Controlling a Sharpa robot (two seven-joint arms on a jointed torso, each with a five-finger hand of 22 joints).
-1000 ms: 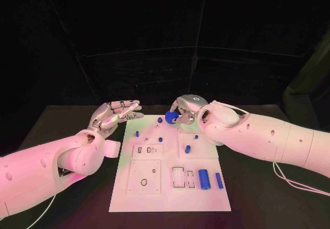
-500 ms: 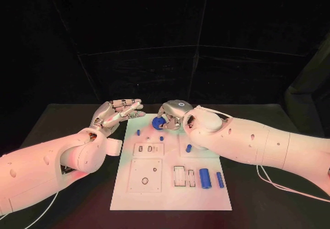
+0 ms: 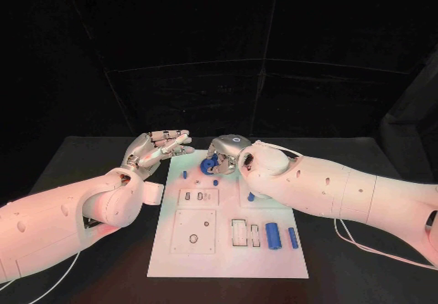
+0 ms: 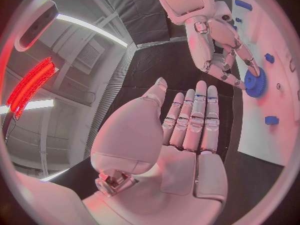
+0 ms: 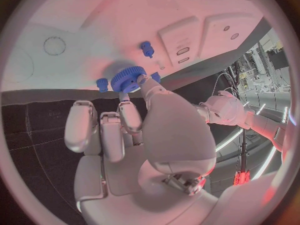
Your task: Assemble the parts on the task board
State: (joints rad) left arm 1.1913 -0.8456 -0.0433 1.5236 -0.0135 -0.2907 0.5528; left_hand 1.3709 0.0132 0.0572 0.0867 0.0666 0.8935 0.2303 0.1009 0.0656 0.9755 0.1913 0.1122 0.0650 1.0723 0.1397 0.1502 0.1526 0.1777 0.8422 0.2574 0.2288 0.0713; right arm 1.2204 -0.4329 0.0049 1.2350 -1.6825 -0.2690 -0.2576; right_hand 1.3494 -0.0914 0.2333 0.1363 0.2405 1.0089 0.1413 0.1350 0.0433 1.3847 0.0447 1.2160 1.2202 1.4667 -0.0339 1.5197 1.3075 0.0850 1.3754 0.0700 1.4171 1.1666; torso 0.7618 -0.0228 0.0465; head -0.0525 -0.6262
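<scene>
Cylinders first, nearest the robot: two blue cylinders (image 3: 273, 235) lie on the task board (image 3: 228, 266) along its near right side, long axes running front to back, beside two narrow empty slots (image 3: 237, 234). Further up, a small blue peg (image 3: 250, 197) sits by the right arm, and two more blue pegs (image 3: 183, 174) stand toward the far left of the board. Now the action: the right robot hand (image 3: 222, 157) reaches in over the far end of the board and pinches a blue gear (image 3: 209, 166) between its fingertips, and the right wrist view shows the gear (image 5: 128, 78) toothed and round, held just above the white plate with small pegs close beside it. So the gear is at the far edge, in the right robot hand, and its flat face looks tilted up from the board; I'd judge the coming move is a short drop onto a post directly beneath, though which post I cannot tell. The left robot hand (image 3: 161, 147) hangs just off the board's far left corner over the table (image 3: 91, 158), fingers straight and spread, holding nothing, close to the gear but not touching it.
</scene>
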